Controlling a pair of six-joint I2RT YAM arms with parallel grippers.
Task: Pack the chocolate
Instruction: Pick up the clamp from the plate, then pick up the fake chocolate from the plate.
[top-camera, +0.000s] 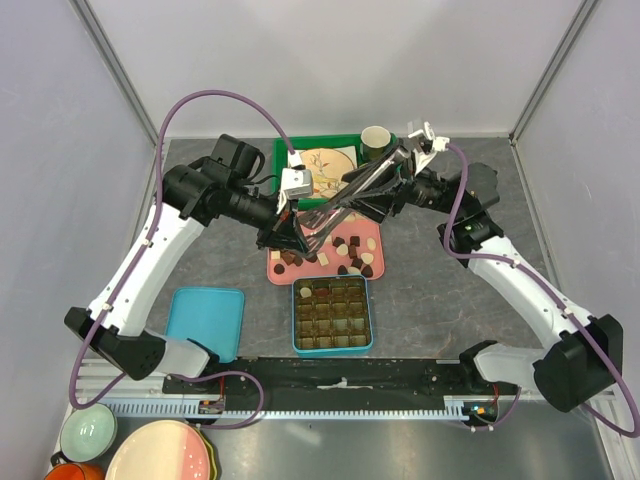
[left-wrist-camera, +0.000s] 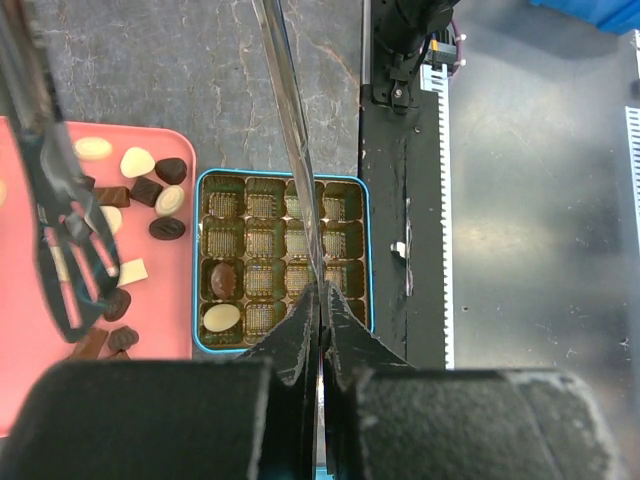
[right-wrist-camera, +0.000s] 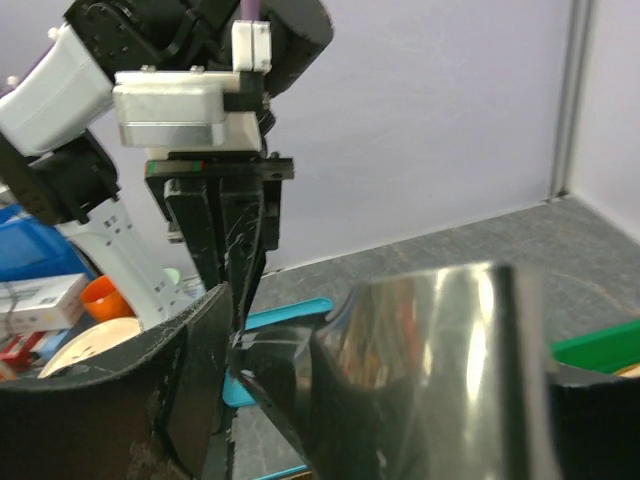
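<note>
The chocolate (top-camera: 345, 250) (left-wrist-camera: 150, 190) lies as several brown and cream pieces on a pink tray (top-camera: 372, 232) (left-wrist-camera: 20, 330). In front of it stands a teal box (top-camera: 294, 320) (left-wrist-camera: 197, 260) of small cells, with one brown piece (left-wrist-camera: 222, 280) and one white piece (left-wrist-camera: 221, 318) in its back-left cells. Metal tongs (top-camera: 350, 190) (left-wrist-camera: 290, 120) (right-wrist-camera: 440, 360) hang between both arms, their black slotted head (left-wrist-camera: 70, 250) over the tray. My left gripper (top-camera: 288, 238) (left-wrist-camera: 321, 300) is shut on one thin blade. My right gripper (top-camera: 395, 170) (right-wrist-camera: 290, 350) is part open around the shiny handle end.
A teal lid (top-camera: 205, 320) lies left of the box. At the back sit a green tray (top-camera: 282, 150) with a plate and a green cup (top-camera: 376, 140). Bowls and plates (top-camera: 160, 455) stack at the near left. A black rail (top-camera: 340, 375) runs along the front.
</note>
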